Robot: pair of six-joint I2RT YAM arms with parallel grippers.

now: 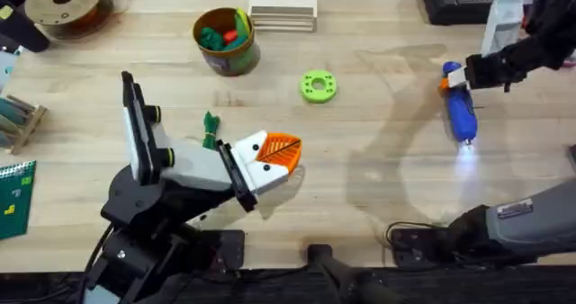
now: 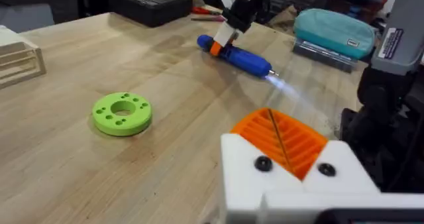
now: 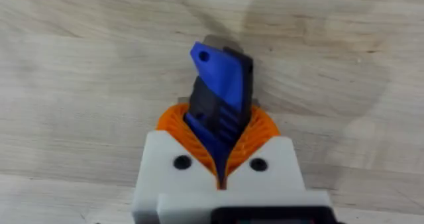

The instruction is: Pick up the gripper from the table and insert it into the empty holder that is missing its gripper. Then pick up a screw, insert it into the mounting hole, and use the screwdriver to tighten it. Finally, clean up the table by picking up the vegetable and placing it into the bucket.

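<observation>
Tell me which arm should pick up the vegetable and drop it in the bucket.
Left, probably. Its end effector sits shut and empty right beside the vegetable, with the bucket just beyond. The right end effector is far across the table, clamped on the screwdriver.

Black jointed links on both arms, left arm [image 1: 144, 205] with a white wrist housing, right arm [image 1: 517, 219] with a grey segment carrying a small label. White finger blocks with orange ribbed pads [image 2: 281, 141], one black screw per block face.

Blue screwdriver [image 1: 460, 109], olive-gold bucket [image 1: 226, 41]
</observation>
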